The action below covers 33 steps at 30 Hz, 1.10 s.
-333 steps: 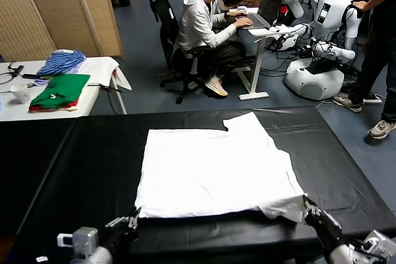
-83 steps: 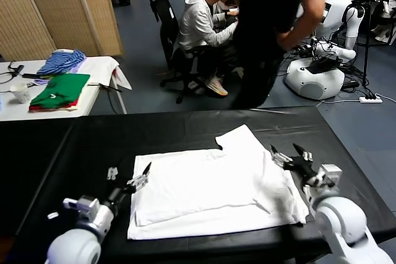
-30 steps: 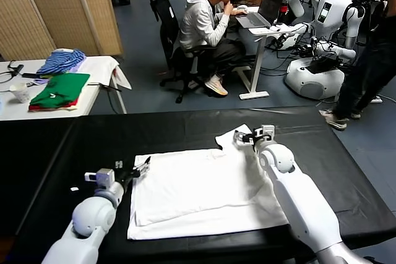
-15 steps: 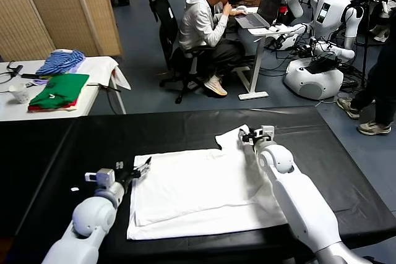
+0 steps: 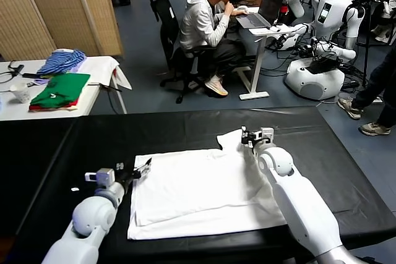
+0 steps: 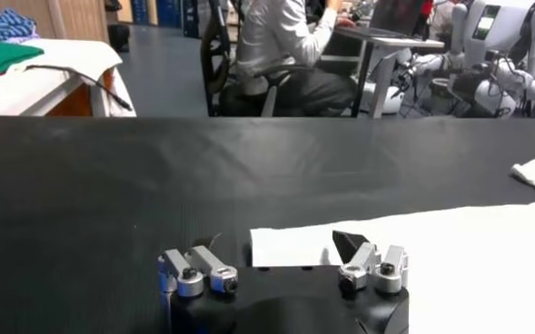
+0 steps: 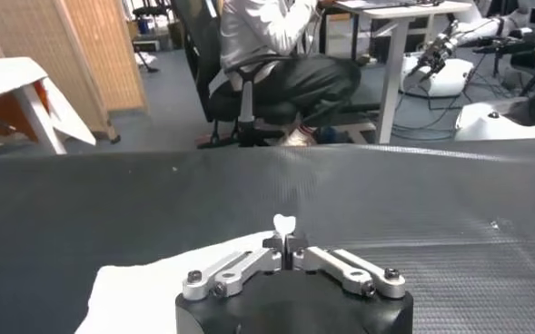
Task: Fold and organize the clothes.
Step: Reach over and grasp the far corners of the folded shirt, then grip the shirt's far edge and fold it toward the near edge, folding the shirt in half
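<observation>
The white T-shirt (image 5: 204, 190) lies partly folded on the black desk (image 5: 68, 153), near the middle of the head view, one sleeve flap reaching toward one o'clock; the right claw (image 5: 250, 137) sits at that flap, its fingers pressed together on a small peak of the white fabric, as the right wrist view shows (image 7: 283, 238); the left claw (image 5: 133, 172) rests at the shirt's nine o'clock corner with its fingers spread wide, holding nothing, the corner of cloth lying between them (image 6: 285, 270); a side desk (image 5: 99, 66) at ten o'clock carries green and striped garments (image 5: 60, 88).
</observation>
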Motion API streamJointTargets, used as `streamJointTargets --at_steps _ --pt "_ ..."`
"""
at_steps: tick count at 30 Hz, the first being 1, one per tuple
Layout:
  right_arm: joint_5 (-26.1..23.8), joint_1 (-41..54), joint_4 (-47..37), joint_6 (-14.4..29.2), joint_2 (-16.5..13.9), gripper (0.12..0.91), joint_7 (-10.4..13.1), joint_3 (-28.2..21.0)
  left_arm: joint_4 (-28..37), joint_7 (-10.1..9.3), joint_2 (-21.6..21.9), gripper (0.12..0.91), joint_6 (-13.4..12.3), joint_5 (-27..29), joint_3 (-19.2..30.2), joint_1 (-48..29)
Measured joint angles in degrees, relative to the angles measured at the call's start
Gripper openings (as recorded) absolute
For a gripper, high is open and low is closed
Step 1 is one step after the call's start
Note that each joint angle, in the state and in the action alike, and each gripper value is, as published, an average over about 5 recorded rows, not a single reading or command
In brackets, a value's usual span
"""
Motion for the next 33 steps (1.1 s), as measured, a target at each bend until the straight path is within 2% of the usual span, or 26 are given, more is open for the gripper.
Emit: streamJointTargets --at_steps 4,9,12,20,27,33 --pt "-0.02 -0.37 0.43 -0.02 -0.13 0.142 0.11 0.23 0.07 -0.03 0.0 0.696 0.34 -0.27 0.04 -0.09" --pt "-0.06 -0.72 0.79 -0.03 -0.21 0.142 0.25 0.41 0.16 -0.03 -0.02 0.386 0.7 -0.57 0.14 -0.13" --pt "-0.08 -0.87 1.09 -0.04 -0.31 0.142 0.29 0.54 0.16 -0.02 -0.06 0.275 0.8 -0.59 0.24 -0.11" --pt "0.46 -2.12 3.52 1.41 -0.88 0.142 0.05 1.97 -0.45 0.12 -0.19 0.196 0.67 -0.6 0.31 0.32" --pt "1.8 -4.41 7.93 2.84 -1.71 0.142 -0.16 3.95 -1.99 0.78 -0.28 0.17 -1.87 -0.54 -0.16 1.37" --pt "2.46 -7.58 12.64 2.49 -2.83 0.142 0.1 6.08 -4.02 0.89 -0.12 0.162 -2.01 -0.93 -0.27 2.62"
